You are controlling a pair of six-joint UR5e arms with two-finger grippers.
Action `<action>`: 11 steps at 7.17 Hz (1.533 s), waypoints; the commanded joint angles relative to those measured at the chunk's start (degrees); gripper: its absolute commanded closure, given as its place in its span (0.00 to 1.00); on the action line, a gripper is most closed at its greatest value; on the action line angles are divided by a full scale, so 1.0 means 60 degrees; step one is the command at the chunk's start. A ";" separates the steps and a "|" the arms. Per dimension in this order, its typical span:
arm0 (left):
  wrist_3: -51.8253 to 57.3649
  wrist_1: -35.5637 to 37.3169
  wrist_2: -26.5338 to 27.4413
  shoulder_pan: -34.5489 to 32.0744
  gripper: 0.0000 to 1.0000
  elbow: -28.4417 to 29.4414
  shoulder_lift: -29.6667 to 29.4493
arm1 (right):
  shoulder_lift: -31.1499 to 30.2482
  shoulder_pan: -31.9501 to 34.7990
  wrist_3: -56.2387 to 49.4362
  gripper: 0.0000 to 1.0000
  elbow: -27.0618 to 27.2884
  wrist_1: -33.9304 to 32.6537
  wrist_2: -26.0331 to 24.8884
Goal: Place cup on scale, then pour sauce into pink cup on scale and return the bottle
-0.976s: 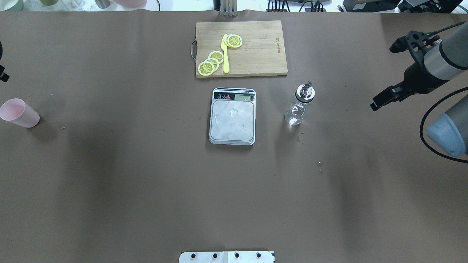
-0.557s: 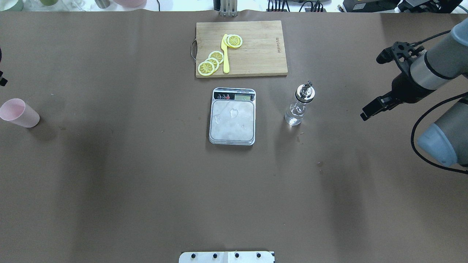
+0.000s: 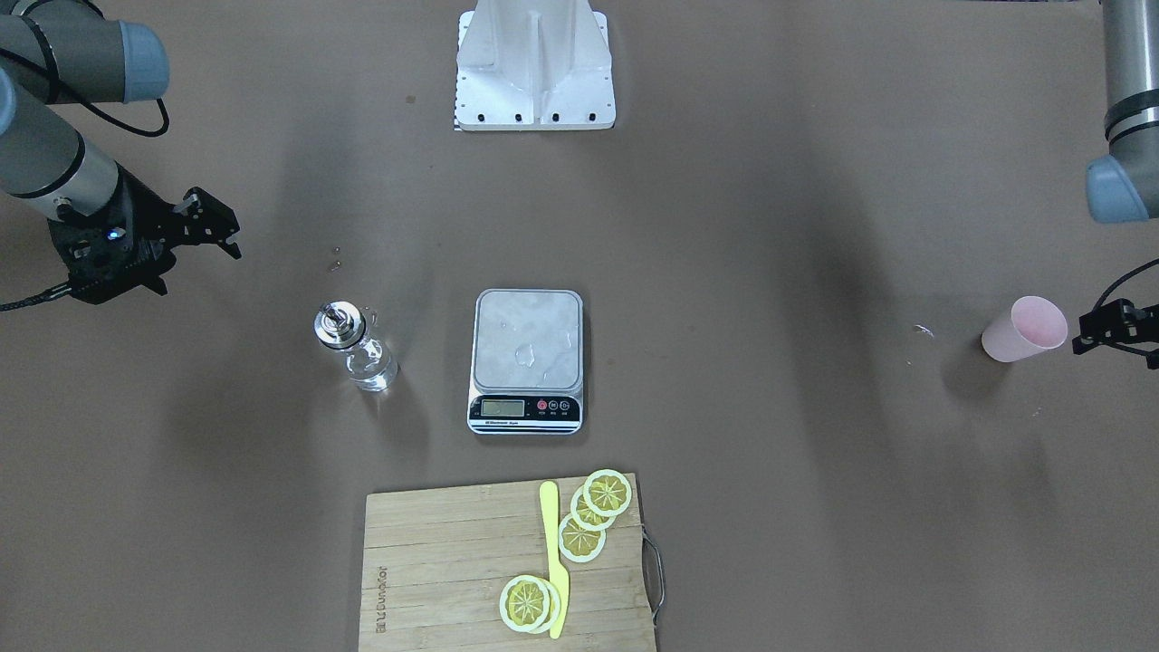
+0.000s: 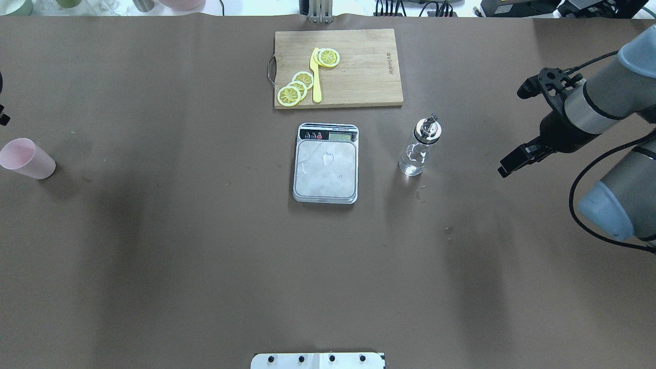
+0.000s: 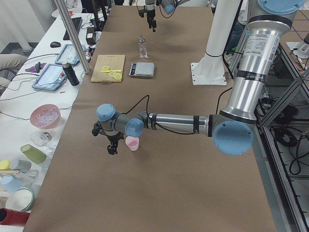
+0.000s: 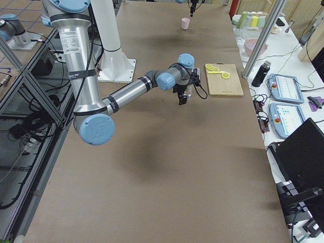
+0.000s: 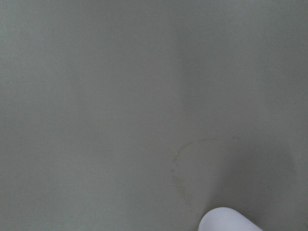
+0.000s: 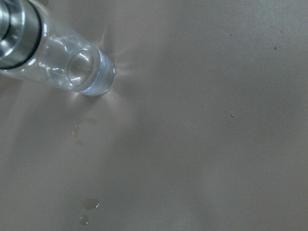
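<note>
The pink cup [image 4: 26, 158] stands upright at the table's far left, well apart from the scale [image 4: 326, 169] at the centre. Water drops lie on the scale's silver plate. The glass bottle [image 4: 419, 149], silver-capped with clear sauce inside, stands right of the scale. My right gripper [image 4: 505, 169] hovers to the bottle's right, fingers apart, holding nothing; its wrist view shows the bottle [image 8: 62, 60] at top left. My left gripper [image 3: 1114, 351] is just beside the cup [image 3: 1023, 328], fingers apart, not touching it. The cup's base [image 7: 228, 220] shows at the left wrist view's bottom edge.
A wooden cutting board [image 4: 359, 77] with lemon slices [image 4: 296, 88] and a yellow knife [image 4: 315, 77] lies behind the scale. Small wet spots [image 4: 448, 230] mark the brown table cover near the bottle. The robot's white base plate [image 4: 318, 361] is at the near edge.
My right arm has swung left and lower, bringing its gripper closer to the bottle. The left gripper stays at the view's left edge. Cup, scale and bottle have not moved.
</note>
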 commanded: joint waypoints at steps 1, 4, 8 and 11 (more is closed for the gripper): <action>-0.0044 -0.0138 -0.0001 0.0298 0.02 0.0024 0.0015 | 0.0104 -0.0100 0.0084 0.00 -0.0027 -0.0008 -0.0020; -0.0043 -0.0736 0.0014 0.0343 0.02 -0.0035 0.0467 | 0.0163 -0.0115 0.0085 0.00 -0.0042 -0.0008 -0.0035; -0.0073 -0.1120 0.0013 0.0488 0.02 -0.0050 0.0791 | 0.0177 -0.0129 0.0085 0.00 -0.0056 -0.0008 -0.0035; -0.0058 -0.1120 0.0014 0.0694 0.03 -0.0050 0.0791 | 0.0323 -0.0144 0.0085 0.00 -0.0115 -0.0008 -0.0035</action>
